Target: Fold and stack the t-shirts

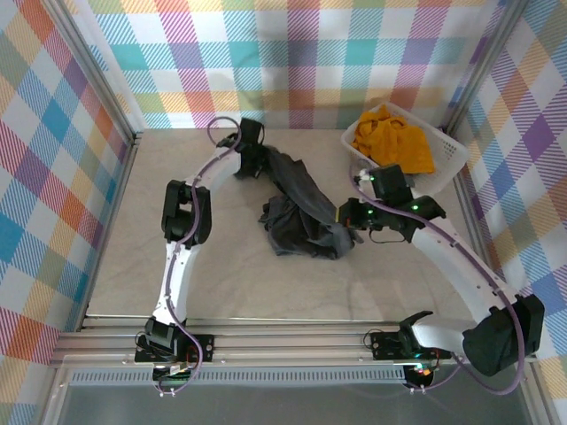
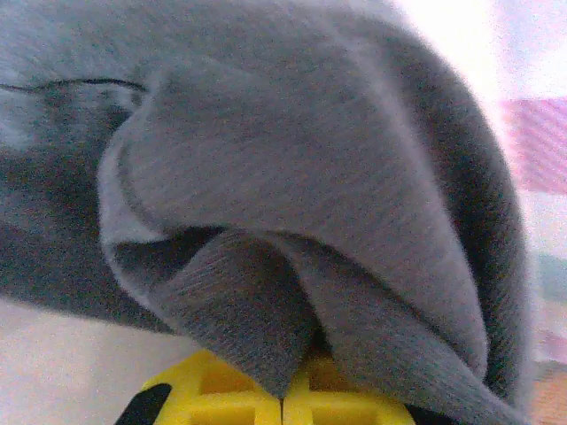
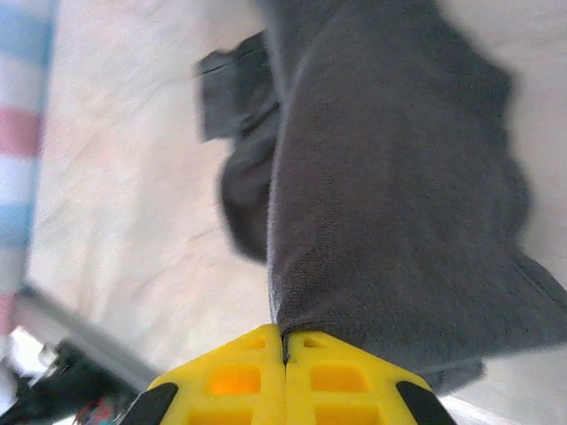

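Charcoal t-shirt (image 1: pixel 301 212) lies bunched between your two arms near the middle of the desk (image 1: pixel 221 283), one end drawn toward the far wall and the rest crumpled on the surface. Your left gripper (image 1: pixel 251 142) is clamped on a doubled edge at that far end; its wrist view shows the yellow fingers pressed together with a thick fold of fine knit pinched between them. Your right gripper (image 1: pixel 347 217) is likewise closed on the near-right edge of the same garment, with cloth trailing away from its fingertips.

The step in hand looks to be spreading the shirt flat before any fold. Draw your two grips apart evenly, carry the fabric low over the desk, and let the slack settle without twisting. The knit is soft, matte and heavy enough to drape in deep rolls, so it may slip or drag as a lump if you pull fast.

Mustard t-shirt (image 1: pixel 394 142) sits heaped in the white lattice basket (image 1: pixel 452 150) at the far right, close beside the right gripper
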